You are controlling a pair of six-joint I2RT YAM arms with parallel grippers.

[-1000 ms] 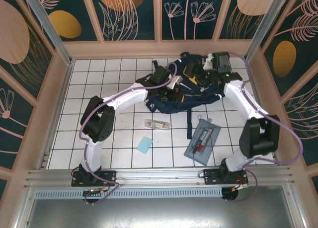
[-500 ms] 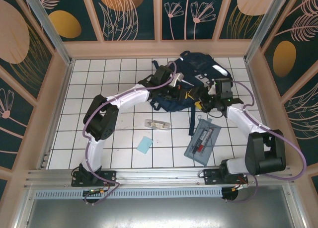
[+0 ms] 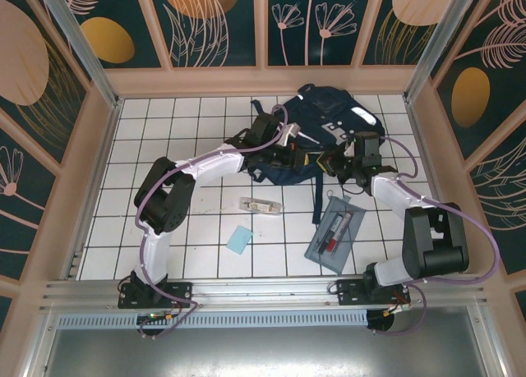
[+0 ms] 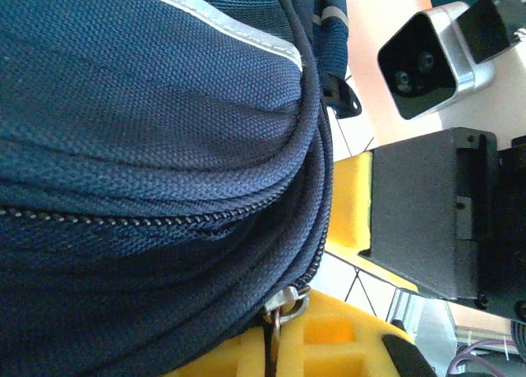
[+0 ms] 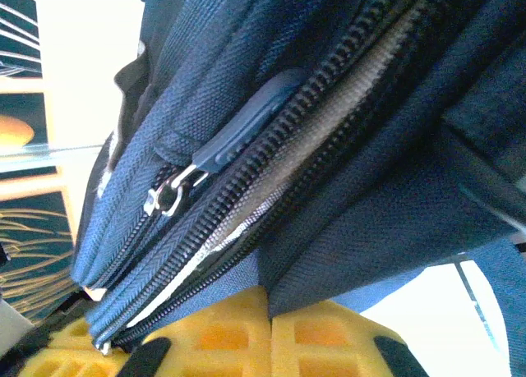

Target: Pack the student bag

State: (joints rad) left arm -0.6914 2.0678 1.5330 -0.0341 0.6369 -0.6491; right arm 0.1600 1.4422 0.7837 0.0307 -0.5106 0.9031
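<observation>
From above, look to the far middle of the white tiled table [image 3: 181,122] for the student bag [image 3: 325,122], lying flat with straps trailing toward the near side. Note the left gripper [image 3: 302,150] clamped on the bag's zip pull. Note the right gripper [image 3: 339,162] just beside it, also closed, facing the left one across the bag's mouth. Judge the step as working the zip open for loading. See the pencil case [image 3: 335,233], a blue card [image 3: 239,239] and a small clear item [image 3: 260,204] waiting nearer the bases, the case right beside the bag. To do it well, use the right hold as an anchor and pull with the left along the zip line, never across it. Lift slightly against bunching.

Through the left wrist camera, find navy weave pressed close and a closed zip [image 4: 123,221] running across. Find a metal slider [image 4: 282,303] hanging right above the left pads [image 4: 329,336]. Avoid tugging hard enough to drag the whole bag.

Through the right wrist camera, see the right pads [image 5: 312,336] pressed together beneath two zip tracks, with a blue rubber pull [image 5: 242,139] a little way above. Hard to tell any fabric nipped between them; check, and regrip on the fabric if empty.

For writing, expect nothing readable anywhere. Leave the white marks on the grey patch [image 3: 337,131] unread: too small.
</observation>
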